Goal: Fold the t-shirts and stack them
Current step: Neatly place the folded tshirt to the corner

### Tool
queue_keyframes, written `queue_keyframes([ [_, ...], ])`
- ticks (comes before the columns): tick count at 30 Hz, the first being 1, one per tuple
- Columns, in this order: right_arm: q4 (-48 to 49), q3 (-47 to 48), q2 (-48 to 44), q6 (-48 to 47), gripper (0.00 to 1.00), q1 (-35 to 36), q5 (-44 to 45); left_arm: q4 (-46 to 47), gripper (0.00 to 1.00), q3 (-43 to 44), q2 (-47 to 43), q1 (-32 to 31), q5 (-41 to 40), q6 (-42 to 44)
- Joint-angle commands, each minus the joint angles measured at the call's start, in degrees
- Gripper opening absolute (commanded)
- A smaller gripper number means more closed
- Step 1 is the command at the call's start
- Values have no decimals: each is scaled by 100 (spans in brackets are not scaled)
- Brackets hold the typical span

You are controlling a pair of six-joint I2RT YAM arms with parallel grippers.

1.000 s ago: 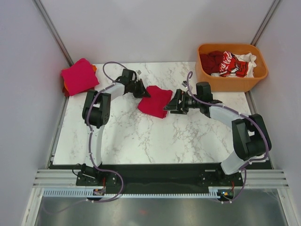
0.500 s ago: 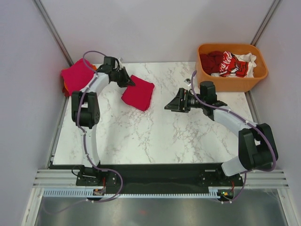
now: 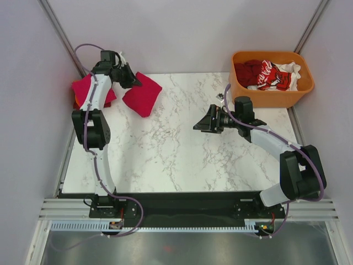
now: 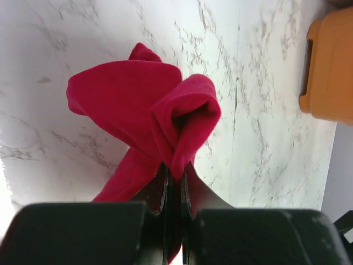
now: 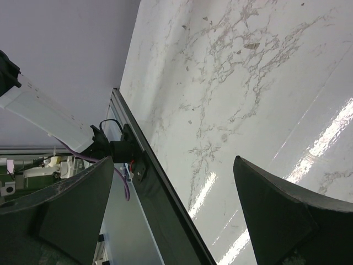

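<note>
My left gripper (image 3: 130,80) is shut on a folded crimson t-shirt (image 3: 142,94) and holds it at the table's far left. In the left wrist view the jaws (image 4: 175,176) pinch a bunched edge of this shirt (image 4: 127,94), which hangs over the marble. A stack of folded shirts (image 3: 83,90), pink-red on top with orange beneath, lies just left of it, partly hidden by the arm. More shirts (image 3: 267,74), dark red, red with white print and white, lie in the orange tub (image 3: 273,96). My right gripper (image 3: 199,126) is open and empty above mid-table; its fingers (image 5: 278,215) spread wide.
The orange tub stands at the back right corner and shows at the right edge of the left wrist view (image 4: 331,72). Grey walls close in the table on both sides. The table's near black edge (image 5: 160,199) shows in the right wrist view.
My left gripper has carried the folded crimson shirt from mid-table to the far left, beside the stack. My right gripper stayed open and hardly moved.
</note>
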Motion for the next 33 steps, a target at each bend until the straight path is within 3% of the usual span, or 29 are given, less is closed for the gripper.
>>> queue_keyframes([
  [1, 164, -31, -145, -32, 98, -4, -129, -351, 2, 833, -112, 337, 40, 238],
  [10, 164, -137, -180, -41, 98, 5, -68, -687, 2, 2092, 91, 1128, 348, -7],
  [22, 129, -163, 92, -94, 98, 49, 20, -186, 2, 2453, 503, 2349, 163, -412],
  [27, 120, -137, 286, -138, 98, 93, 82, -36, 9, 2550, 1030, 2718, 171, -518],
  [30, 67, -120, 382, -190, 98, 119, 117, 175, 28, 2532, 1382, 2920, 313, -790],
  [31, 32, -119, 400, -199, 98, 111, 134, 210, 44, 2541, 1548, 2965, 321, -817],
  [33, 6, -102, 453, -252, 98, 137, 178, 237, 60, 2559, 1672, 3070, 304, -843],
])
